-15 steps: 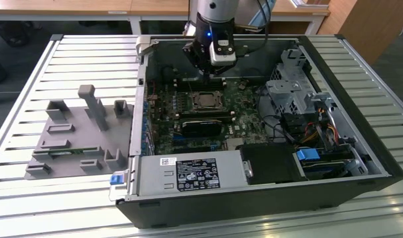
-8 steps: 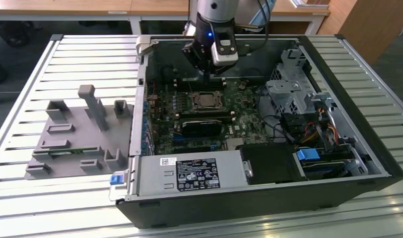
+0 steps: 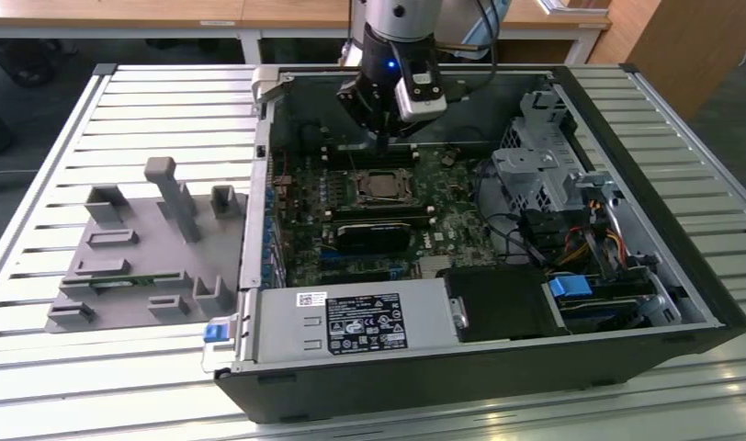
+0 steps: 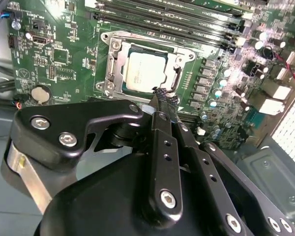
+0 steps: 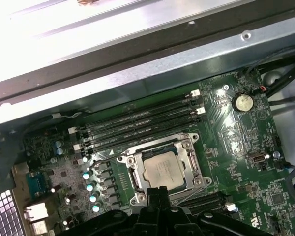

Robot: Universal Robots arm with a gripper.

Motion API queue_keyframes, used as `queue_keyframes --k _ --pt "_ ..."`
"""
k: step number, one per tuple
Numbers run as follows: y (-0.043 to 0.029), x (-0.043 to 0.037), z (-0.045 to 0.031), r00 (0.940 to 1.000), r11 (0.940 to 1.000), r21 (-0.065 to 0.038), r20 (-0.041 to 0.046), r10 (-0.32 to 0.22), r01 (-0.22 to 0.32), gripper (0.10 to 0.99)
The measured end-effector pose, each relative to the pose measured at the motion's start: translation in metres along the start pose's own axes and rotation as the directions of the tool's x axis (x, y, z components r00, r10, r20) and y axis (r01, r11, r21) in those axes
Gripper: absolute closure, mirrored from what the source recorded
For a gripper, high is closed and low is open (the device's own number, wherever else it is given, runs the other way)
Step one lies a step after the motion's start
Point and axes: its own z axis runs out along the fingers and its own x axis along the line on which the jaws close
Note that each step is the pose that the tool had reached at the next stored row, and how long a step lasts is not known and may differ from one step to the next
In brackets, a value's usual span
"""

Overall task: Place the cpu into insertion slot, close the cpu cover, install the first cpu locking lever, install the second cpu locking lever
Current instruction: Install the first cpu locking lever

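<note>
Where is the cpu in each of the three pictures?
Exterior view: the cpu sits mid-board inside the case.
First wrist view: the cpu, ringed by a silvery frame.
Second wrist view: the cpu, likewise ringed.
Shared landmark: long black memory slots beside it.

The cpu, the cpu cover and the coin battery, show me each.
cpu point(image 4: 144, 73): second wrist view, middle of its metal top.
cpu cover point(image 4: 112, 66): second wrist view, one side bar of its frame.
coin battery point(image 5: 243, 102): first wrist view, middle of its face.
</note>
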Motion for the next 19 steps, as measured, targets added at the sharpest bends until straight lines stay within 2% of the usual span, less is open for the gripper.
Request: queue_keyframes --k 9,19 --pt "-0.0002 -0.0001 0.0000 0.9973 0.9973 0.003 -0.0004 -0.074 0.074 0.976" --pt "-0.0006 -0.0002 0.0000 0.9889 0.9889 0.006 -0.0011 -0.149 0.149 0.976"
